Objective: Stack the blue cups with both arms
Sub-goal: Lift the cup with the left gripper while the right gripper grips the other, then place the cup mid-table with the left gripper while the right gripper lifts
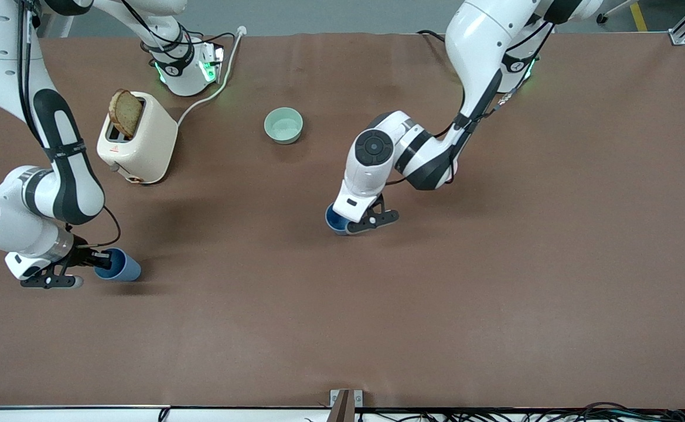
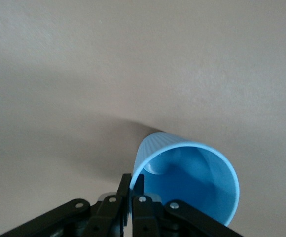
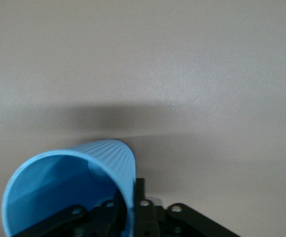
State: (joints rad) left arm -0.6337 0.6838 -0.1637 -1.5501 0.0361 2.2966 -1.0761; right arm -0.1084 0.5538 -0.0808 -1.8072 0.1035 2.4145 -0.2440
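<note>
My left gripper is low over the middle of the table, shut on the rim of one blue cup. In the left wrist view the gripper pinches the cup's wall, one finger inside and one outside. My right gripper is low near the right arm's end of the table, closing on the rim of the other blue cup, which stands upright. In the right wrist view the gripper is closing on that cup's wall. That cup stands on the table; I cannot tell whether the left gripper's cup touches it.
A cream toaster with a slice of bread stands near the right arm's base, its white cable running toward the base. A pale green bowl sits between the two bases, farther from the front camera than the left gripper's cup.
</note>
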